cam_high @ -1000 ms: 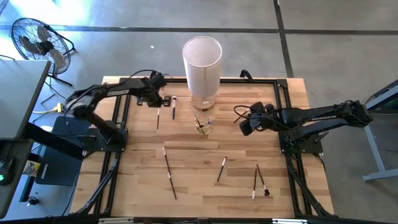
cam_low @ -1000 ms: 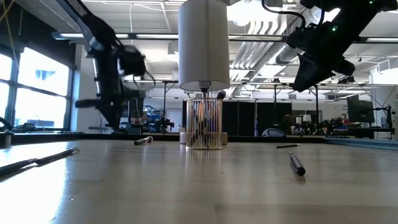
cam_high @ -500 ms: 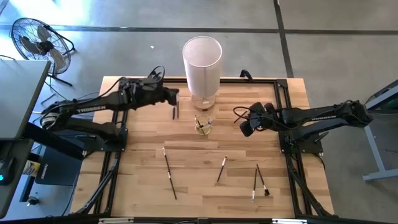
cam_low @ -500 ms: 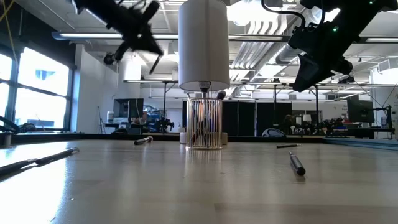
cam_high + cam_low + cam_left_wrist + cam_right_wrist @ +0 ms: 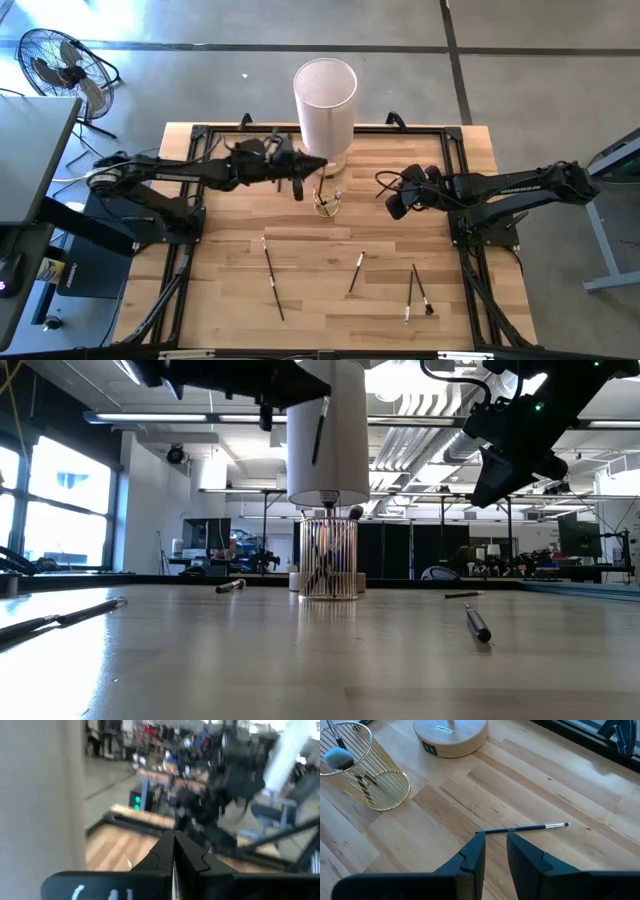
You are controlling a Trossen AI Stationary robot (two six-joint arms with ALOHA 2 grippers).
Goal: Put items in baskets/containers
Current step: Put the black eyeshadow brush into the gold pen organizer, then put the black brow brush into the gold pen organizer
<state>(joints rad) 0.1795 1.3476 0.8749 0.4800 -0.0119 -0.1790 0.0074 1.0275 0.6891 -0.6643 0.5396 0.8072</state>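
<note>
Four thin dark-handled makeup brushes lie loose across the lower half of the high view; a fifth lies by the right gripper. One gold wire cup at centre holds several more, their count unclear. The left gripper, upper centre beside the tall white cylinder, clamps one brush. The right gripper, centre right, is slightly parted, holding nothing.

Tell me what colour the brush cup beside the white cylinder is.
Gold: the cup is a cage of thin golden wires, clearest in the right wrist view.
</note>
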